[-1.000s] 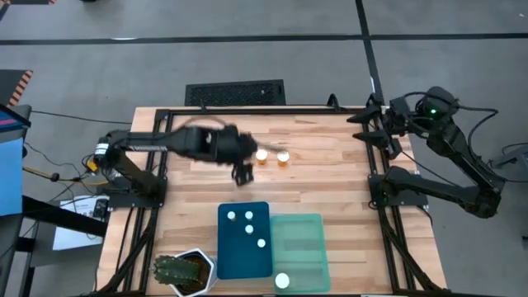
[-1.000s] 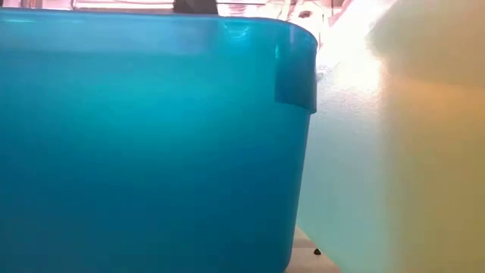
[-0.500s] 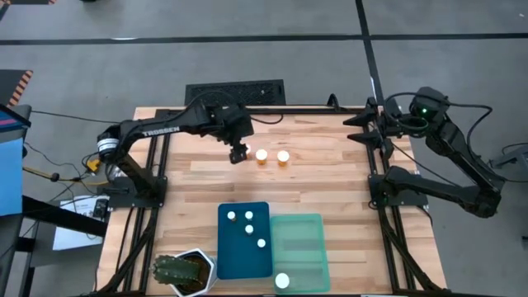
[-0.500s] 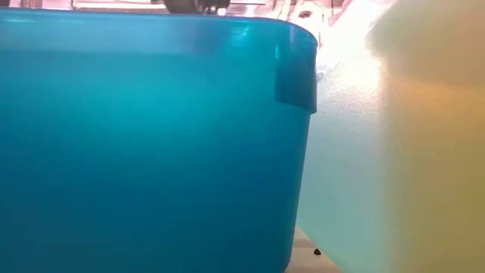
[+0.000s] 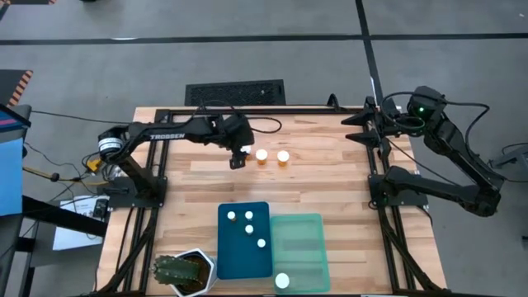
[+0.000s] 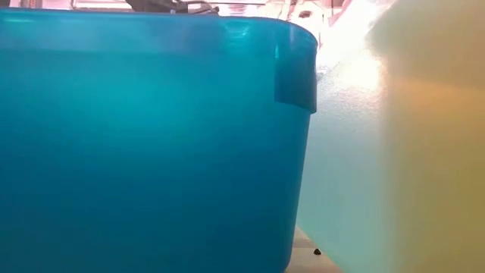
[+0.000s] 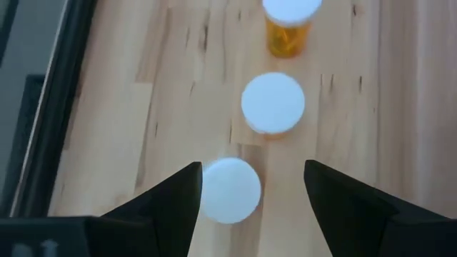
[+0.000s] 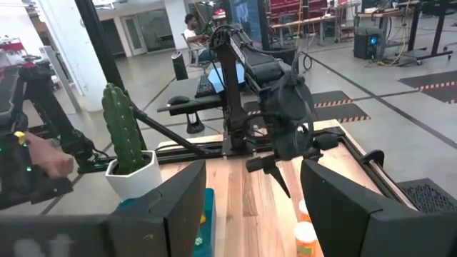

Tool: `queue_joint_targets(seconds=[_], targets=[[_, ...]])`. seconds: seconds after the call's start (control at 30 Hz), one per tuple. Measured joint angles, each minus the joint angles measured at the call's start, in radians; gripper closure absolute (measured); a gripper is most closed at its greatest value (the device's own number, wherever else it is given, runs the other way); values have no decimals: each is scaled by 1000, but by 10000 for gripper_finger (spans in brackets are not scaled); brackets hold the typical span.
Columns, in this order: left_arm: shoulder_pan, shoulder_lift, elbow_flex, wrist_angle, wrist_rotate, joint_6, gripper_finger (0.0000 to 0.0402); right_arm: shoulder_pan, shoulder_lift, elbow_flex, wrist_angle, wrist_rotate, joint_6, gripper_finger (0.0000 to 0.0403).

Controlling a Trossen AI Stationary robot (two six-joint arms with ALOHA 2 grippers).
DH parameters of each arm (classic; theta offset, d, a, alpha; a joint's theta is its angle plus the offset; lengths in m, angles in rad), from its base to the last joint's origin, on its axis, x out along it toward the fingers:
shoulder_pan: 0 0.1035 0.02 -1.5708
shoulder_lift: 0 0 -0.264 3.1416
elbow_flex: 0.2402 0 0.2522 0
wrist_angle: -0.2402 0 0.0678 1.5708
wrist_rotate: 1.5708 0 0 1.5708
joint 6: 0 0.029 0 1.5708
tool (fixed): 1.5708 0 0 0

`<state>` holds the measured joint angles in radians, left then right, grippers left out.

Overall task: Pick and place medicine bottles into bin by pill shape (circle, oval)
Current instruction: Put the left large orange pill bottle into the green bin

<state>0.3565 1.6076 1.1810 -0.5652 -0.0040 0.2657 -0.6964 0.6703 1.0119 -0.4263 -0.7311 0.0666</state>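
A: We see little in the low view; the blue tray (image 6: 144, 144) fills it.

B: From above, our left gripper (image 5: 238, 158) hangs over a white-capped bottle (image 7: 230, 190), fingers (image 7: 171, 207) spread either side, empty. Two more bottles (image 5: 261, 156) stand just beside. Our right gripper (image 5: 369, 125), fingers apart, waits at the table (image 5: 330, 177) edge.

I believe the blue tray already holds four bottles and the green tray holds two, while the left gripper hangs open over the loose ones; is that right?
Not quite. In the high view the green tray holds only one bottle, at its near edge. The rest stands: the blue tray holds four, and the left gripper hangs open over the loose bottles.
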Motion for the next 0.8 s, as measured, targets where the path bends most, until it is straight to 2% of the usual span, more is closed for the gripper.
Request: queue_joint_targets(seconds=[0.13, 0.33, 0.43, 0.63, 0.8], targets=[[5, 44, -7, -9, -11, 44, 148, -1, 11, 0, 2, 0, 0, 163], [13, 115, -7, 13, -84, 51, 108, -3, 26, 0, 0, 0, 2, 163], [13, 117, -6, 4, -61, 60, 97, -3, 30, 0, 1, 0, 4, 163], [13, 128, -6, -2, -16, 92, 100, -7, 32, 0, 1, 0, 3, 163], [16, 129, -7, 6, -1, 103, 126, -7, 32, 0, 1, 0, 1, 163]])
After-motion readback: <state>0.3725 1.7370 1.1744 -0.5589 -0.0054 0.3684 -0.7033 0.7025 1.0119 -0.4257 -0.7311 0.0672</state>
